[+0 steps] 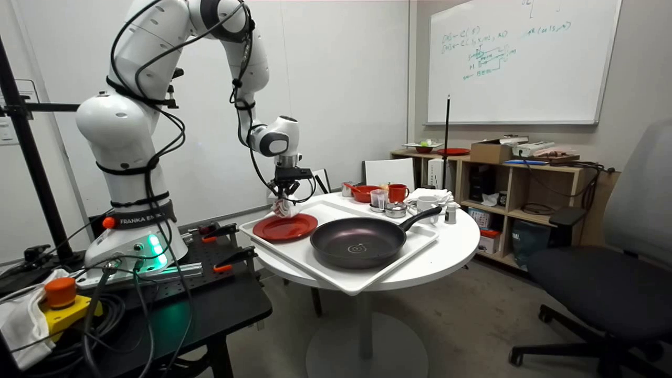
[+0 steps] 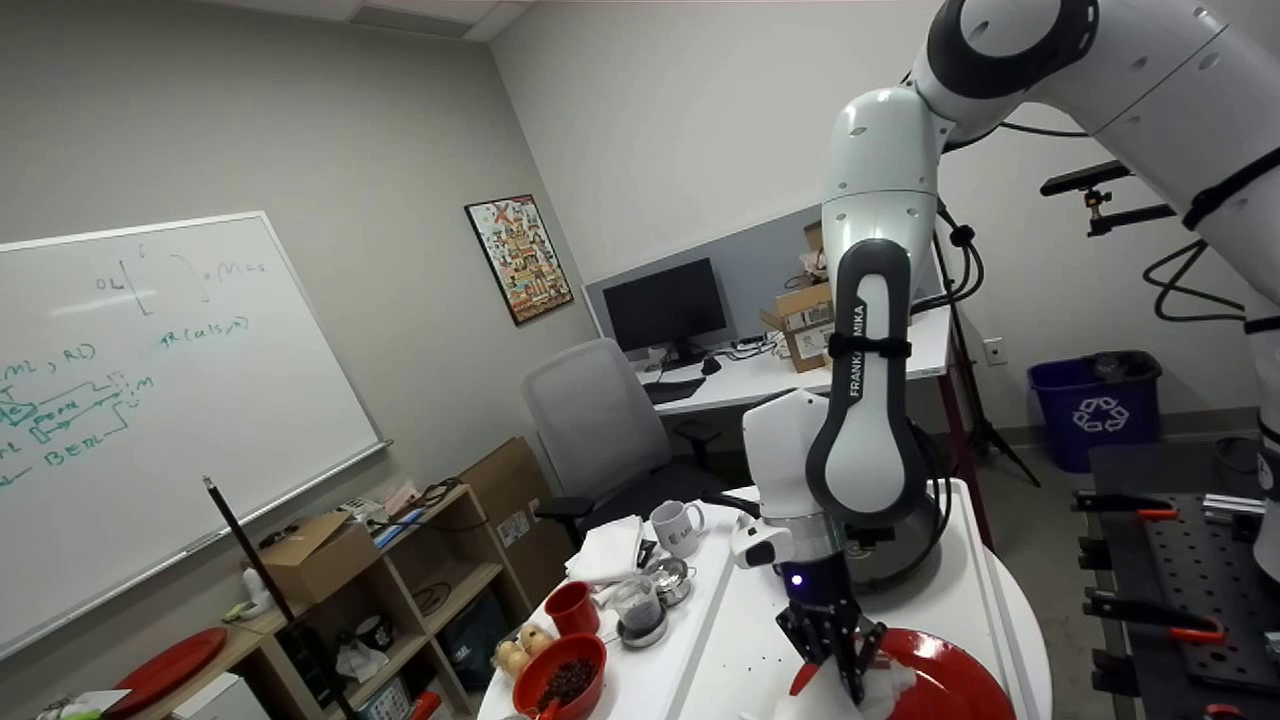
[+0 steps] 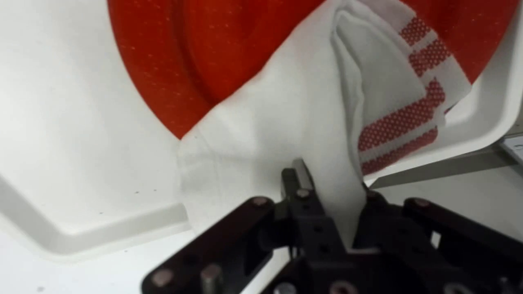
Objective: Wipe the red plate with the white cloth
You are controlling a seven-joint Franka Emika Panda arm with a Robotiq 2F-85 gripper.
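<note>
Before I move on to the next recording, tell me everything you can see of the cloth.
The cloth is white, with dotted red bands toward one end, and looks like woven fabric. It is folded and rumpled, pinched in the closed jaws. Part lies across the rim of the plate, apparently touching it; whether it also touches the tray below is hard to tell.

"FRANKA" (image 2: 856,377) on robot arm (image 2: 880,215), recycling sign (image 2: 1100,415) on bin (image 2: 1095,452), half-legible handwriting (image 1: 489,56) on whiteboard (image 1: 548,79)
</note>
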